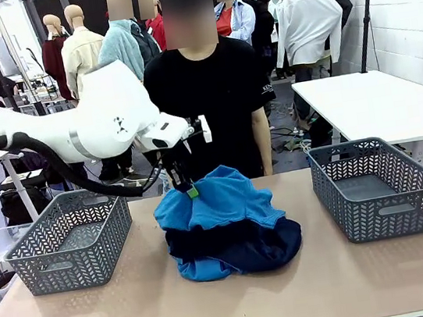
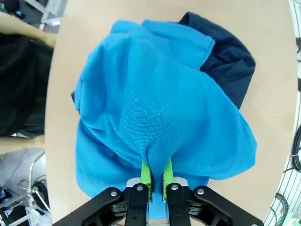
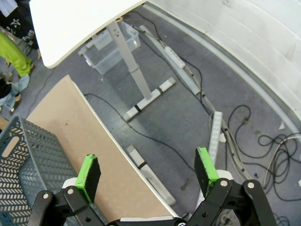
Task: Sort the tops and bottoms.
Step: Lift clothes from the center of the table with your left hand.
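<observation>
Item 1: we log left pincer (image 1: 192, 192) clamped on bright sky-blue knit shirt (image 1: 222, 203), atop dark navy fabric garment (image 1: 248, 249); grey mesh basket (image 1: 67, 254) lies to its left. Right pincer (image 3: 146, 162) gapes empty.

The navy bottoms (image 2: 228, 59) are largely covered by the uppermost blue top (image 2: 160, 103); the garment count cannot be established. The pad tips of the left gripper (image 2: 155, 169) are buried in a fold of that top at 6 o'clock. In the right wrist view, a grey basket (image 3: 23, 155) is cut off at 8 o'clock.
</observation>
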Action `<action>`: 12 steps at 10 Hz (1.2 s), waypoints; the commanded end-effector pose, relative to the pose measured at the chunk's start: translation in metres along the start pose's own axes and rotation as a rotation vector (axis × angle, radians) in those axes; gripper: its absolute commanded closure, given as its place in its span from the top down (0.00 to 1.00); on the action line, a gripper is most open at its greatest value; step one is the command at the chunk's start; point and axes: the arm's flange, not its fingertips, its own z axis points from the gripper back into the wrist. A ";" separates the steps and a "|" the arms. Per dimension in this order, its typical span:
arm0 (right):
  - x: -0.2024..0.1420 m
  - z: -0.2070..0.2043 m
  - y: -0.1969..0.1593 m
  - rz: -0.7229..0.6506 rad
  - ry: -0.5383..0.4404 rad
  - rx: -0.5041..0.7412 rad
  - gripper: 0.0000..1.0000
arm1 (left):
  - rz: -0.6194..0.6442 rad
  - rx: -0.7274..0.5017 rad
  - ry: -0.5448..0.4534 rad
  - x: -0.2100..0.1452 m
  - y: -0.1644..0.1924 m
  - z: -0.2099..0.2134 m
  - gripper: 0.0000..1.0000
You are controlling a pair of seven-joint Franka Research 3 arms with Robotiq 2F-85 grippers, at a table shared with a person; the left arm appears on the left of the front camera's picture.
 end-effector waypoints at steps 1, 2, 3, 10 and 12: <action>0.000 0.000 0.000 0.015 0.003 -0.004 1.00 | -0.002 0.029 -0.028 -0.002 -0.018 0.029 0.00; 0.000 0.000 0.000 0.015 0.003 -0.004 1.00 | -0.007 0.016 -0.047 0.000 -0.019 0.038 0.00; 0.000 0.000 0.000 0.015 0.003 -0.004 1.00 | 0.006 0.009 -0.064 0.002 -0.018 0.046 0.00; 0.000 0.000 0.000 0.015 0.003 -0.004 1.00 | -0.022 0.150 -0.112 0.034 -0.042 0.163 0.00; 0.000 0.000 0.000 0.015 0.003 -0.004 1.00 | -0.045 0.325 -0.136 0.047 -0.056 0.222 0.00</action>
